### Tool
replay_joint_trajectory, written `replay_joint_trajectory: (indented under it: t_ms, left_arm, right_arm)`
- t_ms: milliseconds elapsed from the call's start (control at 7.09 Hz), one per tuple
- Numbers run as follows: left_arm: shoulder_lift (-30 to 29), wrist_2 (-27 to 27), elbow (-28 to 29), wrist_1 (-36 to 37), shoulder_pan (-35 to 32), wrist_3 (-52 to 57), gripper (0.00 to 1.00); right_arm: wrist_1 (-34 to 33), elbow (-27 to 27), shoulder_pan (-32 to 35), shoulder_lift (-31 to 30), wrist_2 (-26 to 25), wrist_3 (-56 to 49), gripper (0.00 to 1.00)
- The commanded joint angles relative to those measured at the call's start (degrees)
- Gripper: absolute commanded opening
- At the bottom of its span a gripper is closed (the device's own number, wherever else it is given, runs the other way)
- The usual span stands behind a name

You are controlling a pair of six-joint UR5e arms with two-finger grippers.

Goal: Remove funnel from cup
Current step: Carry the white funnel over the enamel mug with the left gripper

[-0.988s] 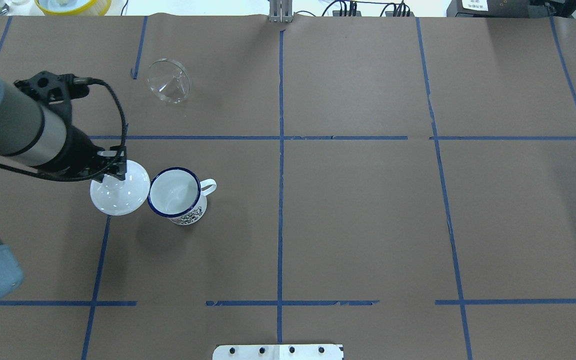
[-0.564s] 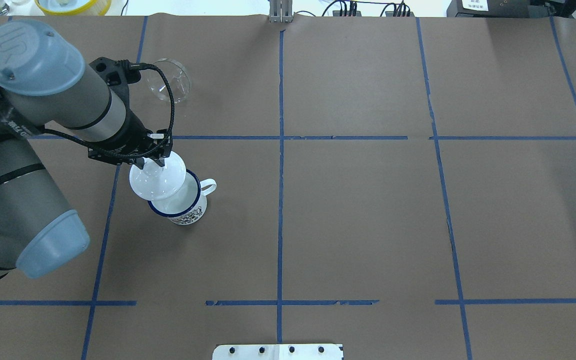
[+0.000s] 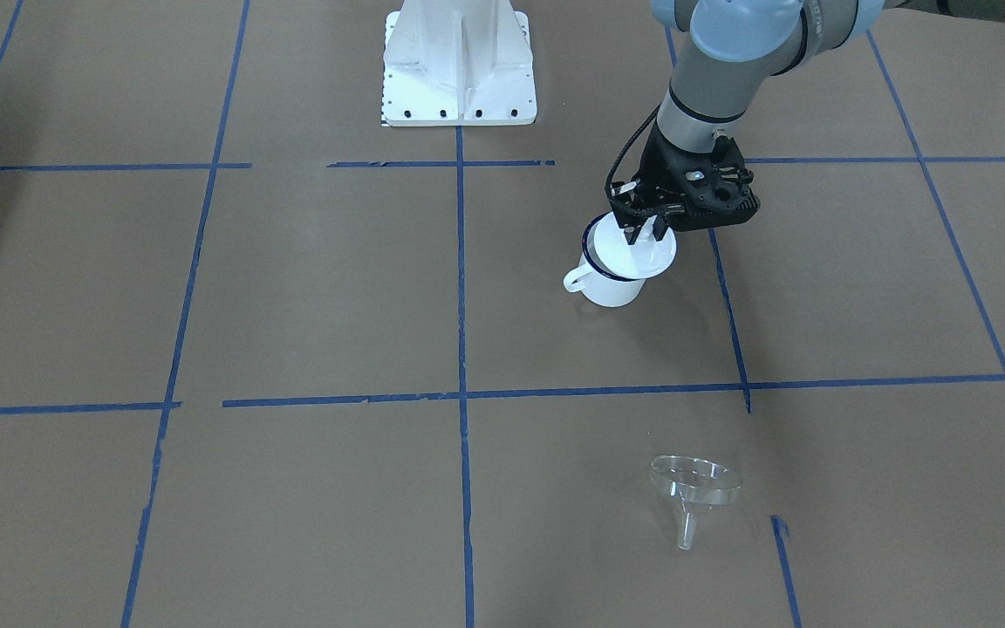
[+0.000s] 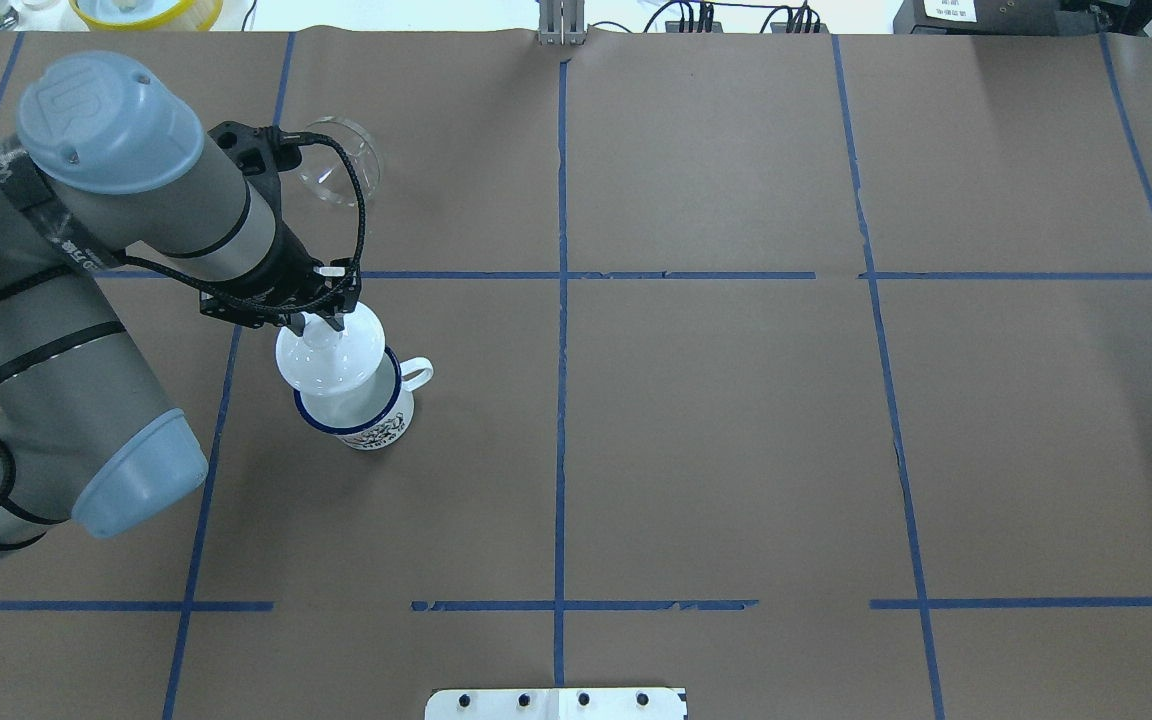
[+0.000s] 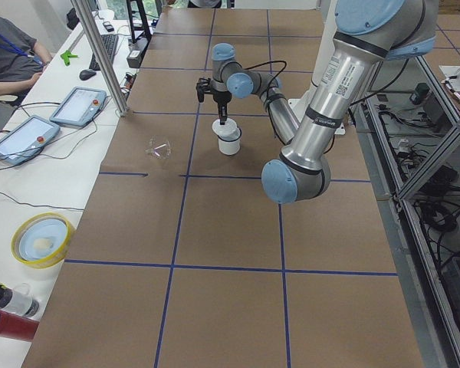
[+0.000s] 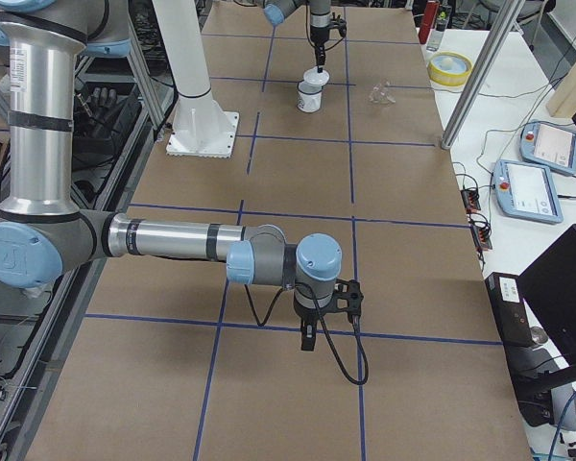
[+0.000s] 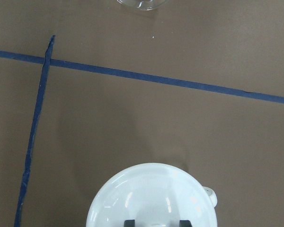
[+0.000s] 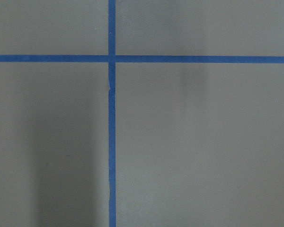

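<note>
The clear funnel (image 4: 354, 178) lies on its side on the brown table, far from the cup, its stem on the paper (image 3: 694, 488); its rim shows at the top of the left wrist view (image 7: 141, 4). The white cup (image 4: 373, 424) with a dark blue rim stands upright, handle to the side (image 3: 611, 288). My left gripper (image 4: 321, 325) is shut on the knob of a round white lid (image 4: 331, 365) and holds it over the cup's mouth, a little off-centre (image 3: 638, 253). I cannot tell whether lid and rim touch. My right gripper (image 6: 307, 338) hangs over bare table far away; I cannot tell its state.
The robot's white base plate (image 3: 459, 61) stands at the table's near edge. A yellow bowl (image 5: 40, 239) and tablets (image 5: 77, 106) lie on the side bench beyond the table. Blue tape lines (image 4: 561, 300) cross the brown paper.
My left arm has carried the white lid from the air left of the cup to over the cup's mouth. The funnel and cup have not moved.
</note>
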Motion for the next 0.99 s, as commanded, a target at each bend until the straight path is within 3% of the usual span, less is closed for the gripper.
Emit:
replay_joint_trajectory:
  t_ms: [0,847]
  left_arm:
    - [0.38,0.02,-0.15,-0.11,0.79,-0.7,0.0]
    - [0.56,0.28,0.11,-0.11,2.2,-1.49,0.0]
  right_arm:
    - [0.0,-0.08,0.0,0.0,0.0,0.0,1.0]
    - [0.0,0.0,0.0,0.0,0.0,0.0,1.0]
